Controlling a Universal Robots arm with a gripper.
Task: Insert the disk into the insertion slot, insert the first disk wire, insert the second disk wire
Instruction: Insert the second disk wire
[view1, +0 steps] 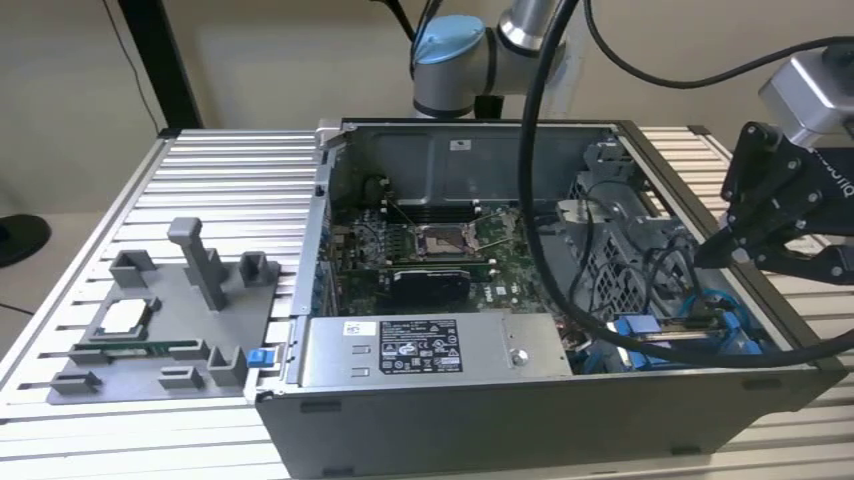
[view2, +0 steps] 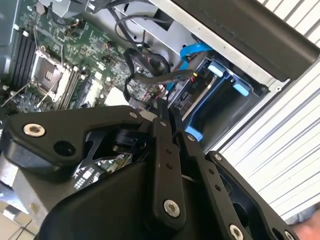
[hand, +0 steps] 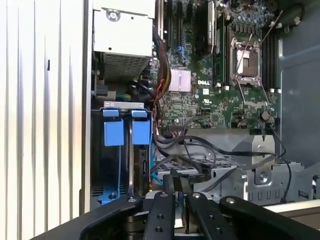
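Observation:
The insertion slot (hand: 114, 165) is a grey bay with two blue tabs, in the case's corner at the exterior view's right (view1: 667, 335) and in the second wrist view (view2: 220, 107). A thin dark slab (hand: 142, 165) stands on edge in its board-side part. It looks like the disk, with the label hidden. Black wires (hand: 200, 157) loop beside the bay, as does a blue wire (view2: 192, 50). My gripper (hand: 176, 177) hangs above those wires, just beside the slot (view2: 168, 107) (view1: 710, 255). Its fingers are shut, and I see nothing between them.
The open computer case (view1: 534, 400) lies on a slatted metal table (view1: 200, 180). A grey power-supply box (view1: 427, 350) sits along the case's near wall, with the motherboard (view1: 427, 250) behind it. A grey fixture (view1: 160, 330) with small parts lies at the exterior view's left. Thick black cables (view1: 547, 200) hang across the case.

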